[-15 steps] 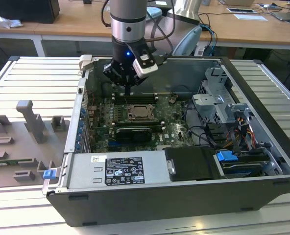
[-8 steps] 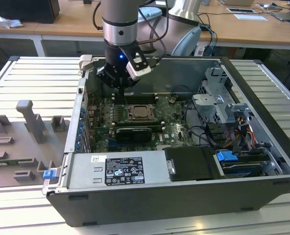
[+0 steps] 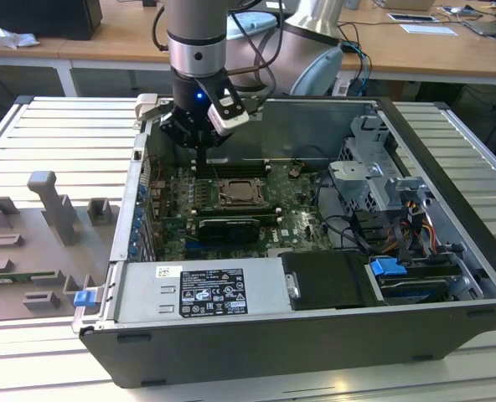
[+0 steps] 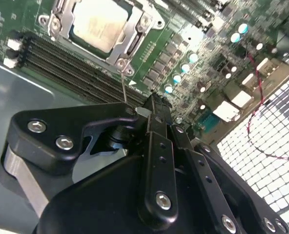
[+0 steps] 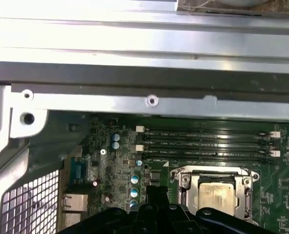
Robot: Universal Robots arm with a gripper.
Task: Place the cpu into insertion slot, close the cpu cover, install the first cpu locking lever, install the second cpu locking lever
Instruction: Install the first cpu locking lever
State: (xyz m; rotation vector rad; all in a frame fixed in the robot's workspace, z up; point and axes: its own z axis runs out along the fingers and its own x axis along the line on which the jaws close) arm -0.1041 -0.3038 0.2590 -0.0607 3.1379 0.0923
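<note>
The cpu lies flat in the insertion slot, its pale metal top showing. The silver cpu cover is down around it, framing the chip. From the socket's corner a thin wire locking lever rises straight to my fingertips. My gripper hangs above the board beside the socket, toward the case's back wall, with its fingers drawn together at the lever's tip. In the exterior view the gripper is just left of and behind the socket.
Long black memory slots run between the socket and the case's metal back wall. A black card and the power supply sit in front of the socket. A drive cage with cables stands at the exterior view's right.
</note>
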